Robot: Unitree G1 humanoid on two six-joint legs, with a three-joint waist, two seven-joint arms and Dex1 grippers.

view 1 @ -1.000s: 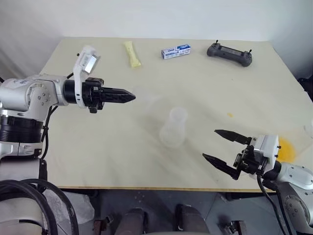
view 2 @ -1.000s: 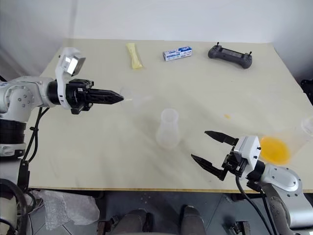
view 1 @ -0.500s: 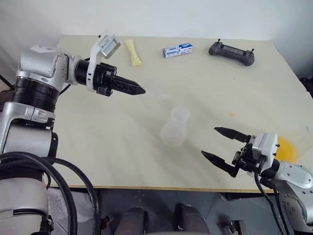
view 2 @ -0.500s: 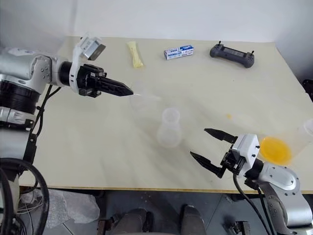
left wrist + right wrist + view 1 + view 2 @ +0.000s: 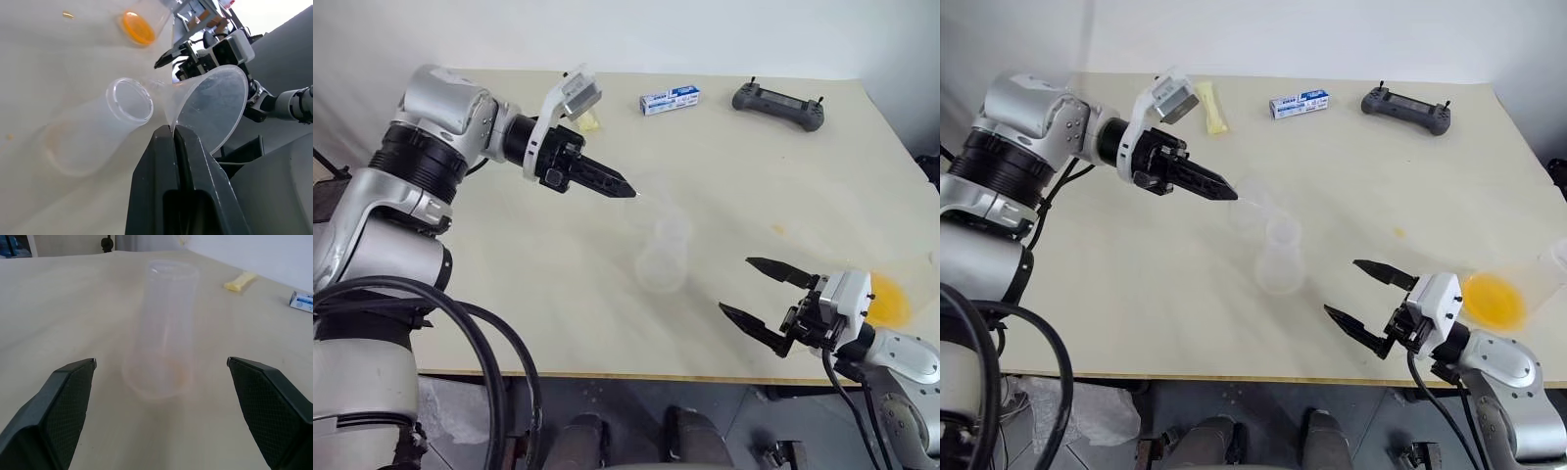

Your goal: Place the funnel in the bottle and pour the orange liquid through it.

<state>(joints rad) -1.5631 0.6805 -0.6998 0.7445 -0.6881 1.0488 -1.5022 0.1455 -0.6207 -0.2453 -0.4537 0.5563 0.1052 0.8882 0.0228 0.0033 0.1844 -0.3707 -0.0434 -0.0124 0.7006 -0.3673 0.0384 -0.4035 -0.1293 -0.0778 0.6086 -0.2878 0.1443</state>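
Pinching the funnel (image 5: 211, 105), left tool (image 5: 174, 134) hovers beside bottle (image 5: 95, 134).

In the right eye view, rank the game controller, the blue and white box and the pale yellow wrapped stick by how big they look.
1. Game controller, largest.
2. Blue and white box and pale yellow wrapped stick look about equal, so I won't rank them.

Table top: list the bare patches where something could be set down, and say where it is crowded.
Free: the broad stretch of table along the near edge beside the bottle, and the middle between the bottle and the controller. Crowded: the far edge with the yellow stick, the small box and the controller; the corner holding the orange liquid.
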